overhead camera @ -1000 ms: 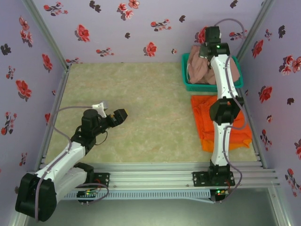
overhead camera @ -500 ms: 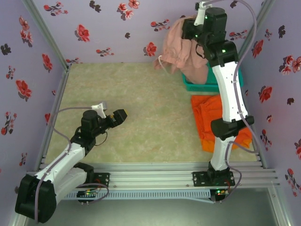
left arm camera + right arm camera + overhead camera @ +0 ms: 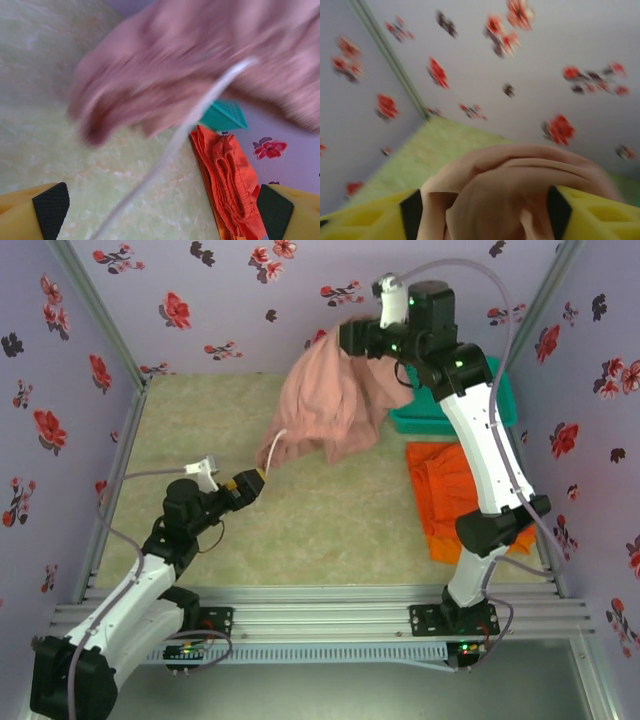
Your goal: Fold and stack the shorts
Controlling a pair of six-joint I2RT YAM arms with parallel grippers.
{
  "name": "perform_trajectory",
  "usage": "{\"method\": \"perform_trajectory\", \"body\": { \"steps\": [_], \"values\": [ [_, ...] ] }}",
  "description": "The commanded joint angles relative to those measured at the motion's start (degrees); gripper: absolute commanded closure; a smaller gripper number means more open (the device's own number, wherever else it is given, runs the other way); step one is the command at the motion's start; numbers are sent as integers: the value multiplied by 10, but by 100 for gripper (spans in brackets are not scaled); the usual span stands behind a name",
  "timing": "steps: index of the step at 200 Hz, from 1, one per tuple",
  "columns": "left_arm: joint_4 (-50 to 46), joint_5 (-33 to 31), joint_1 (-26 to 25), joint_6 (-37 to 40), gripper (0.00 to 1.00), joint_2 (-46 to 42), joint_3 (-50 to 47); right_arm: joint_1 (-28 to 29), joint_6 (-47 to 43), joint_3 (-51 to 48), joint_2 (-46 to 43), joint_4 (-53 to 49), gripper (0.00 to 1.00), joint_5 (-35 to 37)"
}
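Pink-beige shorts (image 3: pixel 325 405) hang in the air above the far half of the counter (image 3: pixel 200 420). Their top is bunched between your right fingers (image 3: pixel 365 215), which stand wide apart, one on each side of the cloth. Your right arm (image 3: pixel 485 440) stands tall from its base, its forearm reaching up and over to the left. A white drawstring (image 3: pixel 272 448) dangles to just beside your left fingers (image 3: pixel 255 482), which are also spread wide. Your left arm (image 3: pixel 150 570) lies low, stretched forward over the counter. Orange shorts (image 3: pixel 432 490) lie on the counter beside the right arm, near a teal basket (image 3: pixel 425 422).
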Motion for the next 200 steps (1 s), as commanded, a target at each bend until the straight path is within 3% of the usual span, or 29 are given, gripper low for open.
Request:
{"method": "perform_trajectory", "body": {
  "steps": [1,33,71,92,116,149,173,200],
  "values": [
    [-3,-30,6,-7,0,-21,-8,-2,-28,-114,-64,15,20,116],
    [-71,-55,7,4,1,-22,13,14,31,-310,-163,65,12,142],
    [-106,-52,19,-8,1,28,29,91,168,-532,-214,114,10,203],
    [-98,-11,43,-13,1,79,39,133,295,-647,-221,185,11,207],
    [-65,58,76,-21,4,157,53,171,412,-765,-226,341,16,203],
    [-15,134,88,-4,16,277,87,215,439,-780,-173,392,19,219],
    [-4,136,88,13,29,336,98,241,433,-770,-135,385,21,234],
    [16,120,88,24,35,376,97,262,425,-771,-111,391,21,237]
  ]
}}
